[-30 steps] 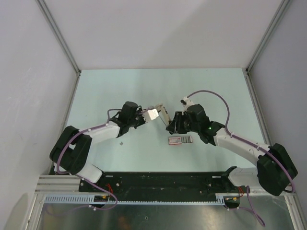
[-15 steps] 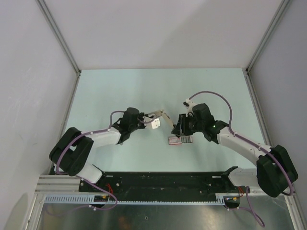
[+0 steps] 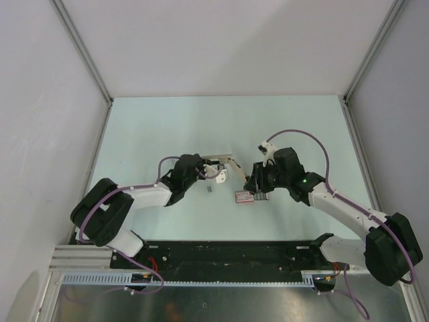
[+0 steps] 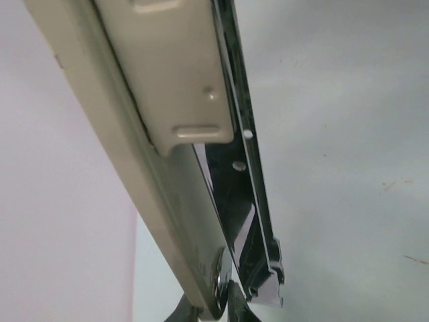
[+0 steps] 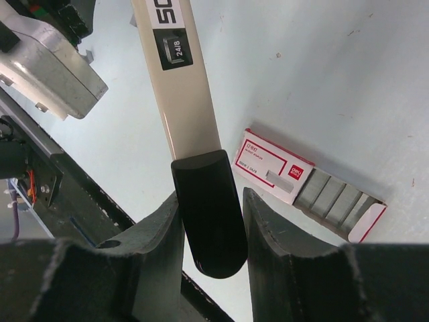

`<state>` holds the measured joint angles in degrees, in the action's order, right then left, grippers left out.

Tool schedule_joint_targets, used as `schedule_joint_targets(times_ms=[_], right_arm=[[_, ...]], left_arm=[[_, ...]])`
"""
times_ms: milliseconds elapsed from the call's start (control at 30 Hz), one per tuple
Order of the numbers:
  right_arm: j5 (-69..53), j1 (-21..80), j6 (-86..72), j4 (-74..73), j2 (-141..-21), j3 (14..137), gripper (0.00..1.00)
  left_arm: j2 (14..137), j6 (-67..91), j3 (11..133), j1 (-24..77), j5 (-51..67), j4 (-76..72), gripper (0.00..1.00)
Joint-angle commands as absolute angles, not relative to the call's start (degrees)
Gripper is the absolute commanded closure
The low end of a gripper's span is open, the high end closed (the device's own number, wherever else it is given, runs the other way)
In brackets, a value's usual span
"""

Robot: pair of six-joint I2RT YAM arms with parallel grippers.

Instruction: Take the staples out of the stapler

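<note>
Clenching the stapler (image 5: 184, 80) in my left gripper (image 3: 216, 173), right gripper (image 5: 211, 201) straddling its black end, squeeze unclear; red-and-grey staple packet (image 5: 295, 182) on the table (image 3: 167, 127) just near of it

Left arm (image 3: 144, 196) & right arm (image 3: 338, 203): white links w/ black joints, purple cables (image 3: 293, 132). Right gripper (image 5: 210, 198) is dark grey; green LED (image 3: 305, 180) near its wrist.
</note>
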<state>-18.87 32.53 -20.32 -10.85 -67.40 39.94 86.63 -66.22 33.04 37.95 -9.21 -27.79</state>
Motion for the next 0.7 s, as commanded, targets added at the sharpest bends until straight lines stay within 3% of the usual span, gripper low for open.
schedule_joint_targets(times_ms=[0,233,367,533,667], right_arm=[[-10.7,31.0,-28.2,1.3,-66.0,41.3,1.00],[-7.0,31.1,-32.5,8.4,-67.2,45.1,1.00],[-6.5,31.4,-33.3,9.9,-70.3,47.9,1.00],[-5.1,32.0,-33.7,11.1,-74.2,50.7,1.00],[-3.3,32.5,-33.1,10.3,-77.4,53.6,1.00]], left_arm=[[84.5,-57.9,40.5,42.6,-3.7,-21.5,0.97],[82.6,-34.5,50.5,42.6,12.0,-1.8,0.90],[82.6,-29.8,52.1,42.6,17.8,2.3,0.88],[83.4,-27.6,53.7,42.5,22.6,5.5,0.78],[84.1,-25.2,55.3,42.0,25.2,6.6,0.77]])
